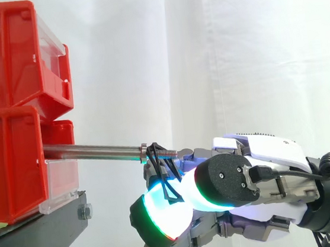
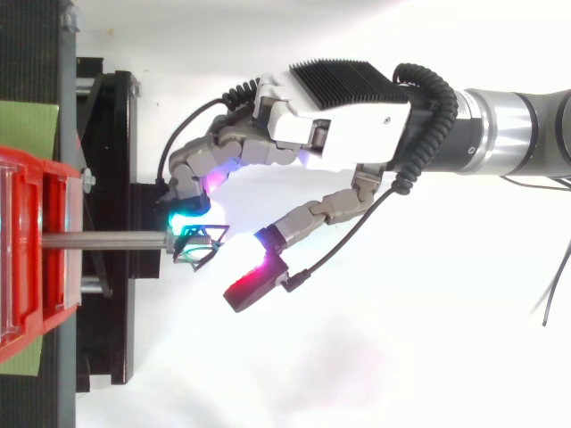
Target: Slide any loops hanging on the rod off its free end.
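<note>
The hand (image 2: 339,134) is spread open rather than clenched: its bent fingers reach in toward the rod's tip, one cyan-green fingertip (image 2: 186,212) touching the black loops (image 2: 198,242), while the thumb, glowing red (image 2: 250,287), stands apart on the other side of them and pinches nothing. In the side view the hand (image 1: 264,154) sits just below the rod's end, and the loops (image 1: 164,177) hang from the threaded tip (image 1: 165,153) down across a glowing pad. The rod (image 1: 90,150) is a bare metal bar lying level, its long axis running from the lower red bin (image 1: 9,171) out toward the arm, free end pointing at the hand. A second red bin (image 1: 8,58) sits stacked above the first, each with a clear front panel (image 1: 61,183). Both rest on the black stand (image 1: 35,239), with a green sheet (image 2: 27,129) under them, before the white curtain (image 1: 233,44).
</note>
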{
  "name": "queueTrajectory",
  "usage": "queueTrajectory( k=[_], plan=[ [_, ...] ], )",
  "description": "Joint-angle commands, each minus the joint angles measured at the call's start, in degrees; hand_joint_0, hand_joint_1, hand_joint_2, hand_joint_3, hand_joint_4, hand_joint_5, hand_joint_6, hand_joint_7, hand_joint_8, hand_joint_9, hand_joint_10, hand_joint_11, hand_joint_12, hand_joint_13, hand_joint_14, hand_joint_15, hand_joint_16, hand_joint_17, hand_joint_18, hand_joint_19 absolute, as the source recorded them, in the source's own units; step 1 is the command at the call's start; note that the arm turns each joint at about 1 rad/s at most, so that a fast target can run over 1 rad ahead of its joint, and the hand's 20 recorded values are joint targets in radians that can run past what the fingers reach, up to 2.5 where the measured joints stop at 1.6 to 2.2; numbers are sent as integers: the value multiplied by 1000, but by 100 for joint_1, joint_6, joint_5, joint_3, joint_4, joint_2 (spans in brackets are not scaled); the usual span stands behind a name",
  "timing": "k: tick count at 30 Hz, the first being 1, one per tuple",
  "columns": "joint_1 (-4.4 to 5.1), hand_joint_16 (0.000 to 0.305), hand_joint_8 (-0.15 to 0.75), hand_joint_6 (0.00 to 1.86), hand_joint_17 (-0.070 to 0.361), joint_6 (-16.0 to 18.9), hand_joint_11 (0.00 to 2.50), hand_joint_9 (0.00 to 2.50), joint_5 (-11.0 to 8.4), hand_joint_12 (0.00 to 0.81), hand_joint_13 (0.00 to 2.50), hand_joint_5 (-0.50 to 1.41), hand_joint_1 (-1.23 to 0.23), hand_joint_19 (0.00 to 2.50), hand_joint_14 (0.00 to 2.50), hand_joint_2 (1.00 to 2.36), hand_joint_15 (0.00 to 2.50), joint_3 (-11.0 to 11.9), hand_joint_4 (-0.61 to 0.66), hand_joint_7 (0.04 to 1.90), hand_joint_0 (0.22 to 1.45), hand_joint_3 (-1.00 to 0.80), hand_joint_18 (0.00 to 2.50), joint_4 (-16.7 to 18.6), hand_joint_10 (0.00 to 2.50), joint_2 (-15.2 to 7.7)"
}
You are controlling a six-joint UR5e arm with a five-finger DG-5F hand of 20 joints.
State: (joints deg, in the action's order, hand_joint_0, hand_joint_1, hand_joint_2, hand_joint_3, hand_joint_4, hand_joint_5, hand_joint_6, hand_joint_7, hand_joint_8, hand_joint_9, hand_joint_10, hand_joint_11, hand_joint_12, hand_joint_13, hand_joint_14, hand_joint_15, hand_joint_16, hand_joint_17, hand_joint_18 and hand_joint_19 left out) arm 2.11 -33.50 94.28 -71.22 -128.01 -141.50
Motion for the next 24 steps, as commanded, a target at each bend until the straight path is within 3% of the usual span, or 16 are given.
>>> queueTrajectory(
  k=[1,5,12,24],
  plan=[
    [-8,68,353,584,152,98,444,872,-6,402,796,-129,-605,586,10,1008,263,3,218,1414,521,-418,756,40,16,0],
    [-35,68,354,574,153,265,446,874,-15,404,795,-126,-601,587,10,1007,263,3,224,1418,518,-424,758,48,16,0],
    [-44,68,354,568,152,239,437,874,-15,405,795,-124,-605,588,12,1008,260,12,231,1431,520,-418,758,84,17,-106],
    [-35,67,354,595,151,221,443,880,-15,399,797,-128,-614,582,10,1009,266,30,233,1408,532,-407,758,128,16,-97]
  ],
)
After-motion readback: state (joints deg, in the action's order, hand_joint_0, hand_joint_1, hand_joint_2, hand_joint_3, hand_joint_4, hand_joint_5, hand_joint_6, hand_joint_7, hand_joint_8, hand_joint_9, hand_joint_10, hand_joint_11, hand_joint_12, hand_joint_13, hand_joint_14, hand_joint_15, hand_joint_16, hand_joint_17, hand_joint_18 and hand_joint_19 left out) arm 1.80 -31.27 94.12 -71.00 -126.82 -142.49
